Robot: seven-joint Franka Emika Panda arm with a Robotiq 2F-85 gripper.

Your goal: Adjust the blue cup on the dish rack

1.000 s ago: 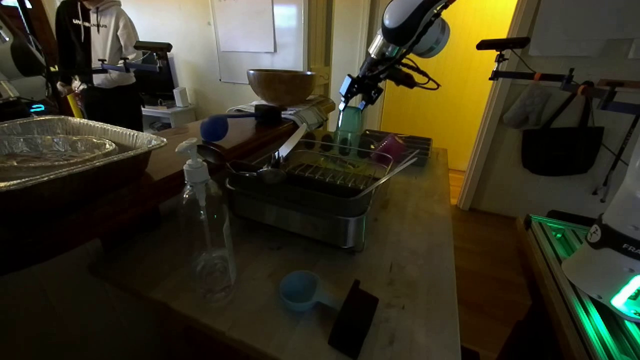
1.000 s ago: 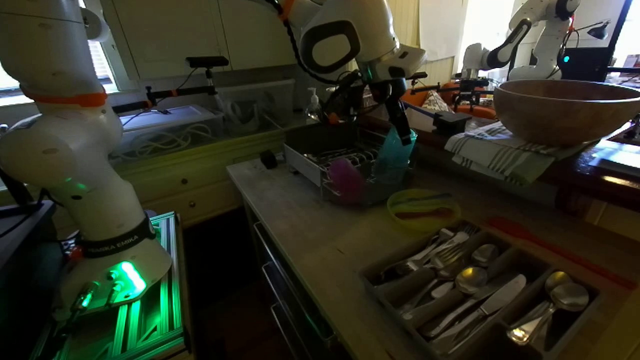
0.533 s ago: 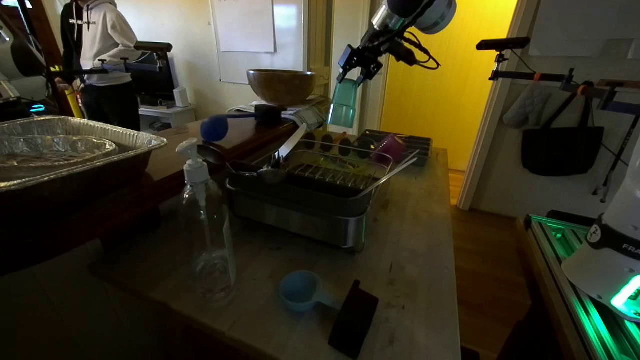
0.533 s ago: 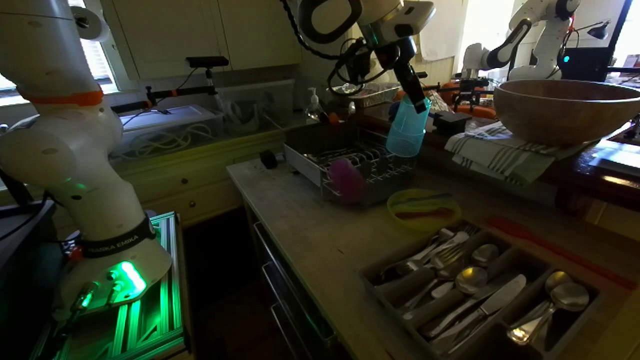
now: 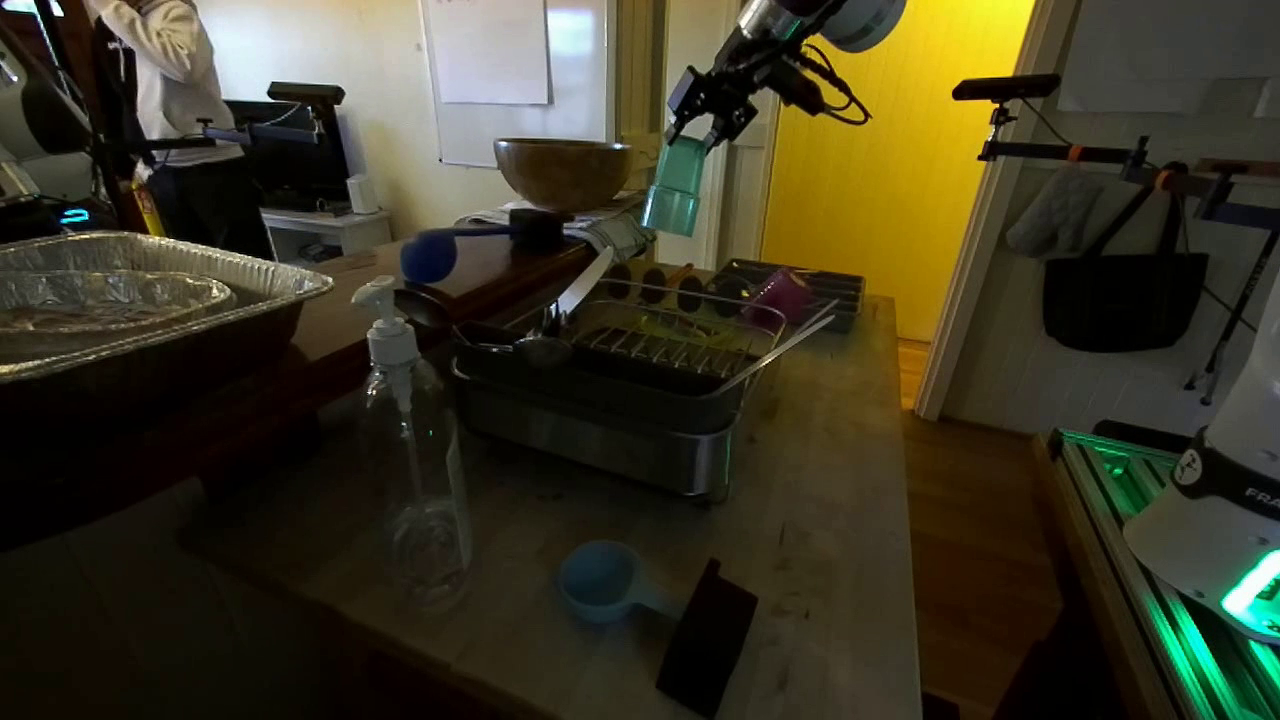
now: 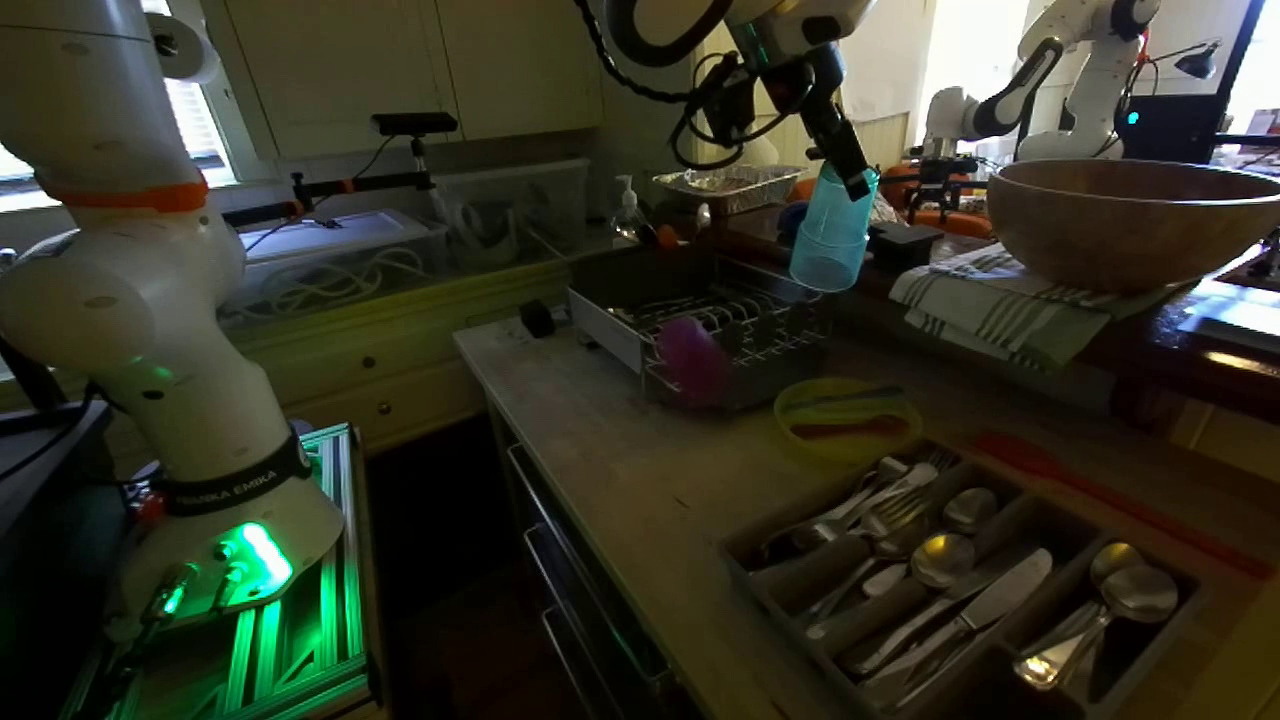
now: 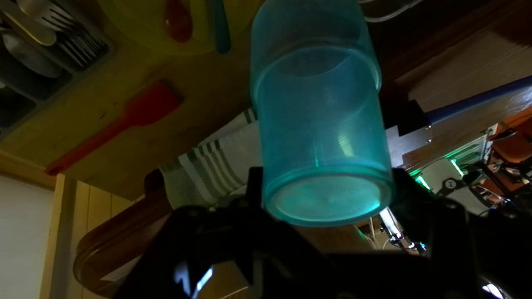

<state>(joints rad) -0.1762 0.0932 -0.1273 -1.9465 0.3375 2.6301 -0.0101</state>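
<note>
The blue cup [image 5: 673,190] is a translucent teal tumbler, also in the exterior view [image 6: 833,235] and the wrist view [image 7: 322,124]. My gripper [image 5: 690,138] is shut on the cup's base end, one finger on each side, as the wrist view shows. The cup hangs tilted, base up and mouth downward. It is in the air above the grey metal dish rack [image 5: 600,435], near the end by the raised wooden ledge. The rack also shows in the exterior view [image 6: 608,325]. The cup and the rack are apart.
A pink cup [image 6: 692,362] hangs at the rack's end. A knife [image 5: 585,285] and other utensils stick up from the rack. A yellow bowl [image 6: 845,452] and a cutlery tray [image 6: 790,632] stand beside it. A wooden bowl [image 6: 1130,225] sits on the ledge. A soap bottle [image 5: 415,480] stands nearby.
My gripper has raised the blue cup from low at the rack into the air, and shifted it toward the wooden ledge. The cup has tilted more. A person in the background has moved.
</note>
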